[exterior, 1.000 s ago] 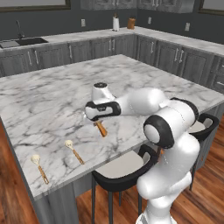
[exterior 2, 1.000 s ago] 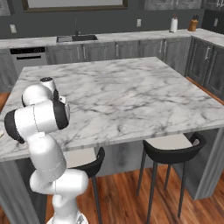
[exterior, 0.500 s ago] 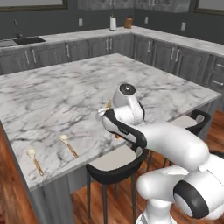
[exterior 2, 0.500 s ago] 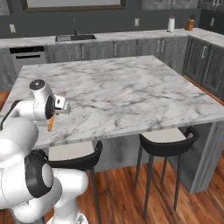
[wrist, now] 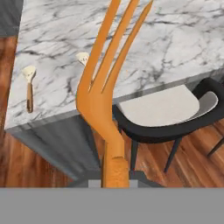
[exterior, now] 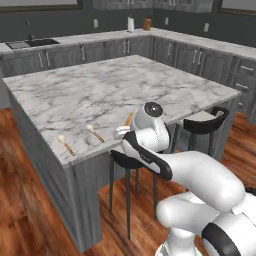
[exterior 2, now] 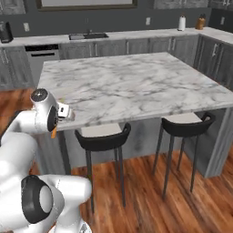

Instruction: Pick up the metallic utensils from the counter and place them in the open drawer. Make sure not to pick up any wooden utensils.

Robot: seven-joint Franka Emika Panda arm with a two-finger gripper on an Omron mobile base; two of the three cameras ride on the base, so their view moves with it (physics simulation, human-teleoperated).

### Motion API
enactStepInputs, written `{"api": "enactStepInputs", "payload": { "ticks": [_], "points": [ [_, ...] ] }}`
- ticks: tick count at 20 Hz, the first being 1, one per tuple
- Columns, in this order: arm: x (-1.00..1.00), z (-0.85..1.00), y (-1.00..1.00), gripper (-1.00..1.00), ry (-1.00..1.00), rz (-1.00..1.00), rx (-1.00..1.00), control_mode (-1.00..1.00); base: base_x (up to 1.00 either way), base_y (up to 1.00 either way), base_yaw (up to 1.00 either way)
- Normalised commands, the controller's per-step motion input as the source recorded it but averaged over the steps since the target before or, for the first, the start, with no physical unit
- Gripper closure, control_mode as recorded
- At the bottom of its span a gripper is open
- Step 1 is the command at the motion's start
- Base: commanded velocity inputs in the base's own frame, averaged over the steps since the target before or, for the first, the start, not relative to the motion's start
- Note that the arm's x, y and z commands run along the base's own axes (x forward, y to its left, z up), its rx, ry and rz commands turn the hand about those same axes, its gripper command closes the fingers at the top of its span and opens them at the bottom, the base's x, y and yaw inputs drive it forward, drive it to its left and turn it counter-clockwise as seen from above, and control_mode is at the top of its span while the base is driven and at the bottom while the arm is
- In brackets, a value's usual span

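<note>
The gripper (exterior 2: 57, 129) was closed tight on the fork (wrist: 107, 83), which stood up from it off the counter's (exterior: 100, 90) near edge, above a stool (wrist: 162, 116). Two wooden spoons (exterior: 66, 145) (exterior: 95, 133) lay side by side near the counter's edge.

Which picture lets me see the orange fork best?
The hand view: the fork rises big and close from the gripper, all its prongs plain. In the left base view just a sliver peeks behind the hand; in the right base view, a small orange tip below it.
</note>
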Motion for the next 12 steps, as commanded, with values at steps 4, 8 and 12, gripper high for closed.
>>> {"api": "enactStepInputs", "payload": {
  "ticks": [4,8,12],
  "points": [
    [0.0,0.0,0.0,1.0,0.0,0.0,0.0,1.0,-0.86,1.0,0.0],
    [0.0,0.0,0.0,1.0,0.0,0.0,0.0,1.0,-0.64,1.0,0.02],
    [0.0,0.0,0.0,1.0,0.0,0.0,0.0,1.0,-0.28,1.0,0.15]
  ]
}}
